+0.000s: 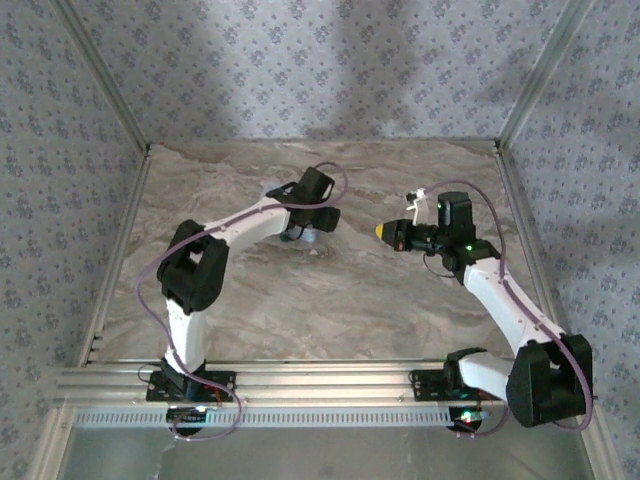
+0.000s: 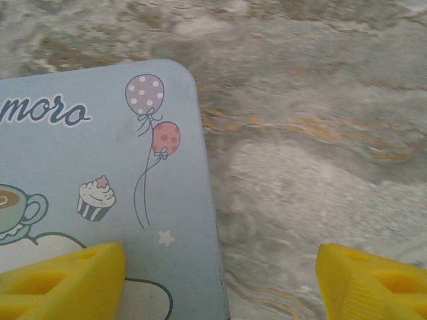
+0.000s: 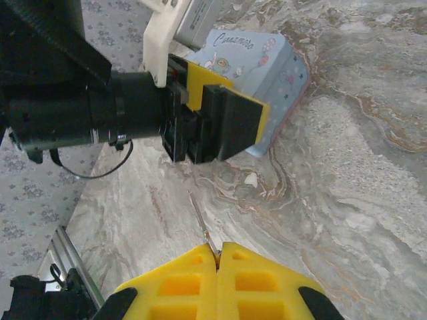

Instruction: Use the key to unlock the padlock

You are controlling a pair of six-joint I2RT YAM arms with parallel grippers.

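My right gripper [image 3: 218, 257] is shut on the key [image 3: 200, 217], whose thin silvery blade sticks out forward from between the yellow fingertips, above the marble table. In the top view that gripper [image 1: 383, 230] hovers right of centre and points left. My left gripper [image 2: 221, 260] is open over the right edge of a pale blue cartoon-printed tin [image 2: 100, 167], with one yellow finger [image 2: 73, 277] above the lid and the other above bare table. The padlock is hidden.
The tin [image 3: 267, 63] stands on the marble table [image 1: 330, 300] at mid-back, with the left arm's head [image 3: 220, 123] pressed close over it. Patterned walls and metal rails [image 1: 300, 385] bound the table. Open marble lies between the two grippers.
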